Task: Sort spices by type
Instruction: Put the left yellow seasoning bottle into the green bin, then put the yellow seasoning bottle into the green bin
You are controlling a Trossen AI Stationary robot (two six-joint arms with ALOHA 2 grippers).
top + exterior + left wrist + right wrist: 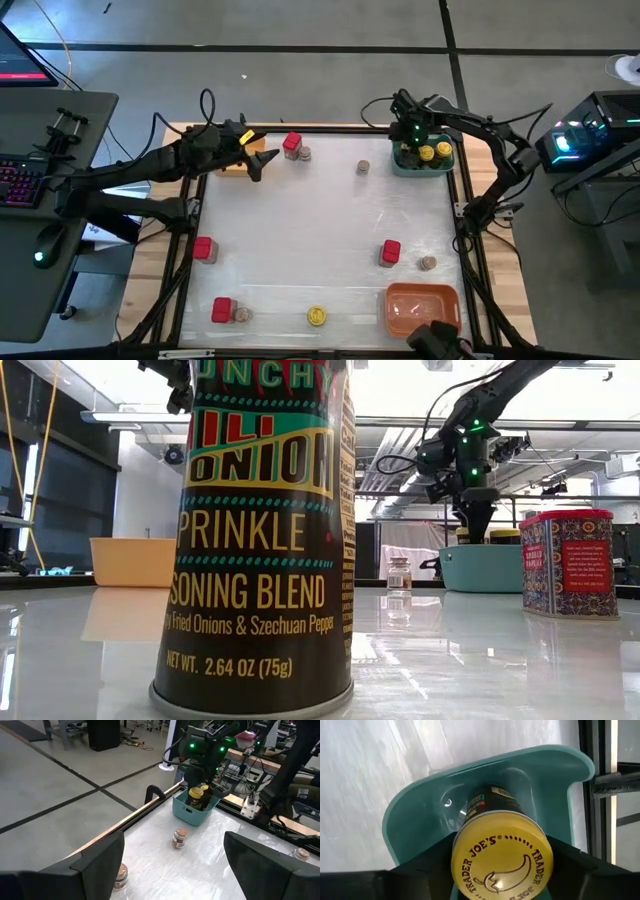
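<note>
right gripper (502,870): over teal tray (415,166) at bench's far right corner, fingers parted astride yellow-lidded jar (502,861) standing in tray | left gripper (262,160): fingers apart, far left, holding nothing

Your right arm is reaching from the right side toward the far right corner of the table, with its elbow bent and its wrist pointing straight down. Your right gripper (408,133) is hanging low there, a green light glowing on its wrist, and its two dark fingers (420,870) are standing apart, one on each side. Your left arm is stretching from the left side across the far left part of the table, lying nearly level. Your left gripper (255,160) is pointing right along the table's far side, and its fingers (95,860) are spreading wide and holding nothing.
</note>
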